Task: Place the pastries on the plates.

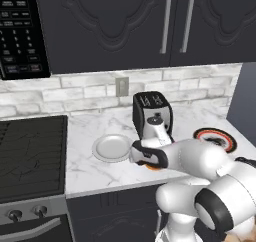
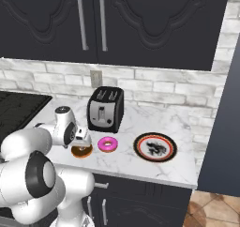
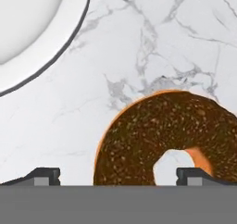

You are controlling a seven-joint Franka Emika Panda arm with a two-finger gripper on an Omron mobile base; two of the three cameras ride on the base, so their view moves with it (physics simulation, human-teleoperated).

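Fingers (image 3: pixel 118 176) stand apart, one tip beside the chocolate donut (image 3: pixel 157 135), the other over its hole. Donut lies on the counter (image 3: pixel 152 42) near the pale plate (image 3: pixel 32 38).

Arm low, jaws spread wide

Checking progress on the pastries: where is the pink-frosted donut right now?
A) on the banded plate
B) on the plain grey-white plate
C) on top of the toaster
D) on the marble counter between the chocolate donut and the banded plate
D: the pink-frosted donut lies on the bare marble counter, between the chocolate donut and the banded plate.
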